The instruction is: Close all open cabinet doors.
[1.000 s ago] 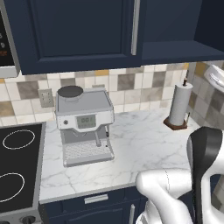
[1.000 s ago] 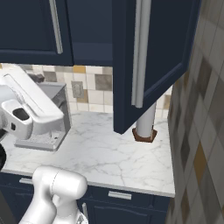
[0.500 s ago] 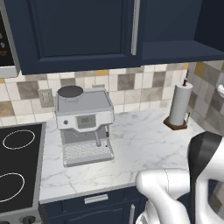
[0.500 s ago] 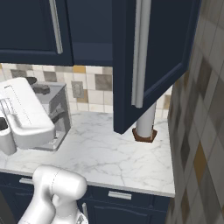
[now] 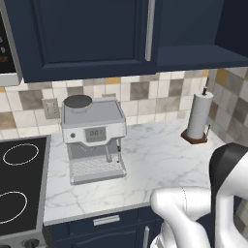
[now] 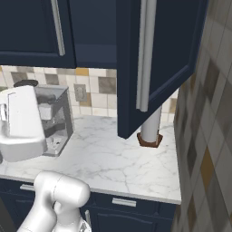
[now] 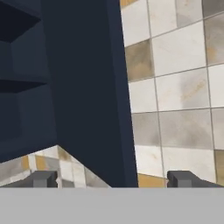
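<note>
The right cabinet door (image 6: 168, 63) stands swung out over the counter, and its long silver handle (image 6: 146, 54) faces the right base camera. Its open cabinet (image 5: 193, 29) shows a dark inside and a bottom shelf. The left cabinet door (image 5: 87, 34) is shut flat, also seen as a closed door (image 6: 27, 31) in the right base view. In the hand view my gripper (image 7: 113, 179) is open, its fingertips (image 7: 43, 178) wide apart with nothing between them. It looks at a navy cabinet door edge (image 7: 87, 96) beside the tiled wall (image 7: 179, 87).
A silver coffee machine (image 5: 94, 135) stands on the marble counter (image 5: 155, 160). A paper towel roll (image 5: 199, 116) is at the back right, under the open door. A black stove (image 5: 19, 184) lies at the left. My white forearm (image 6: 20, 124) hangs over the counter's left part.
The white hand seen at the right edge of the left base view has slid out of it. The forearm has dropped lower in the right base view. The doors have not moved.
</note>
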Controlling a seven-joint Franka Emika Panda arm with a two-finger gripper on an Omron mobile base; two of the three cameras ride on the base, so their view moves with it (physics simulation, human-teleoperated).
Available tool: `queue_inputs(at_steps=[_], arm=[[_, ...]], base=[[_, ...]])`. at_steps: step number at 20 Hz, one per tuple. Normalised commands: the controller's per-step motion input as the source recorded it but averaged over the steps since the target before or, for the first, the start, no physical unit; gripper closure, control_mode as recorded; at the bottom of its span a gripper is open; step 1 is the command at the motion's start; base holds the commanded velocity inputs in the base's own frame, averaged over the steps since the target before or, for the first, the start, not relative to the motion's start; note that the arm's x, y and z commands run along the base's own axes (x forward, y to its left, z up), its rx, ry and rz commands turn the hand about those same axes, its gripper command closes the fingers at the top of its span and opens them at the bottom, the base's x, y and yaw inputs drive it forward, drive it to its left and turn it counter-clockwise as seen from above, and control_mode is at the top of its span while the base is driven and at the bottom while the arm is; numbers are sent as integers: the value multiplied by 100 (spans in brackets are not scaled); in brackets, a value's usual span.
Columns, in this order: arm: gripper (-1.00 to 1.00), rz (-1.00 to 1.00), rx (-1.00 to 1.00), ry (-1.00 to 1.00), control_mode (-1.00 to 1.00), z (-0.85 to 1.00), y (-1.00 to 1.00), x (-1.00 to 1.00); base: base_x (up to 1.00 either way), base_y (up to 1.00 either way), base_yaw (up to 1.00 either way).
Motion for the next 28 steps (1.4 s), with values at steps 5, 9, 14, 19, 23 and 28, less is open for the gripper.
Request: queue_inputs(at_steps=[5,9,14,19,23,28], arm=[[-100,0,-11,0,-100,-11,-33,-10],[-100,-2,-10,0,-100,-4,-20,-3],[-100,-6,-9,0,-100,0,-15,15],[-100,-12,-4,7,-100,-7,-20,18],[-100,-17,0,10,-100,-12,-25,18],[-100,-16,0,6,-100,-6,-37,1]], base=[[0,0,0],[0,0,0],[0,0,0],[0,0,0],[0,0,0],[0,0,0]])
